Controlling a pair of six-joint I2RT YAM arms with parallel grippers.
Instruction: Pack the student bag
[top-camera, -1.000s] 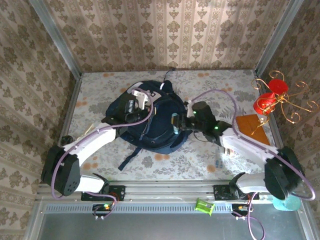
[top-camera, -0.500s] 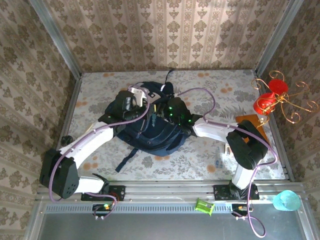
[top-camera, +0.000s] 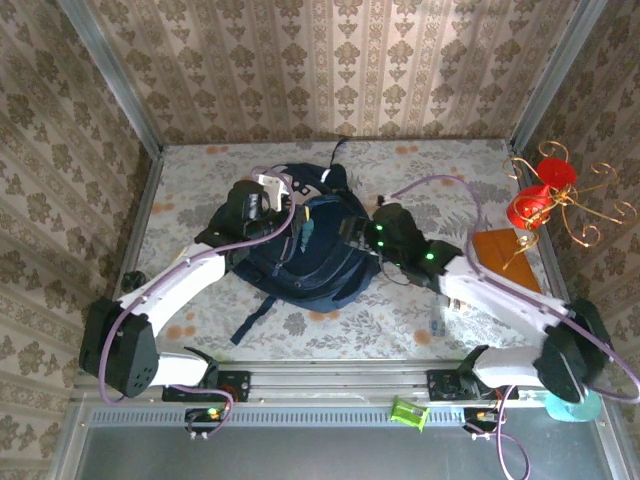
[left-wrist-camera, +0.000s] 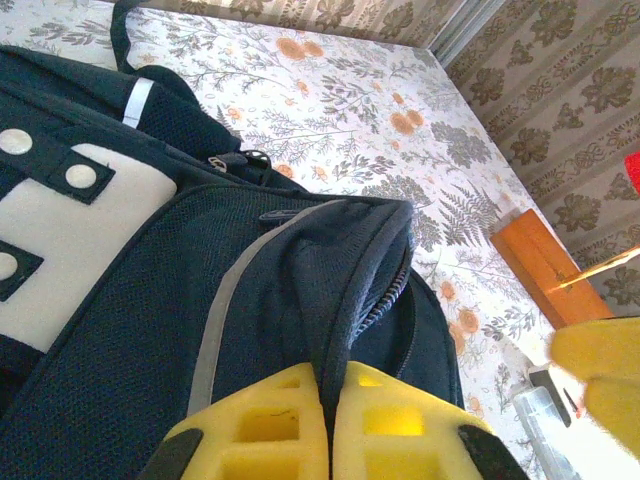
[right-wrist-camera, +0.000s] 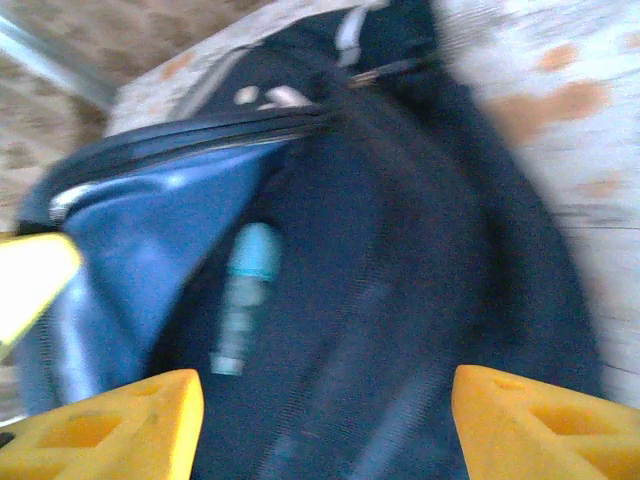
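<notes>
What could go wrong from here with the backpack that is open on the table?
The left fingers pinch only a thin fold of the large dark navy fabric backpack; if it slips, the opening may fall shut. The small teal tube lies near the mouth and might slide out if the bag shifts. The right fingers, spread wide beside the bag, could snag its fabric.

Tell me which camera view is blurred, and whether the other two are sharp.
Right wrist: blurred all over, with the bag and a teal item in its opening smeared. Left wrist: sharp, the weave of the bag's fabric is clear. Top external: sharp and evenly lit.
</notes>
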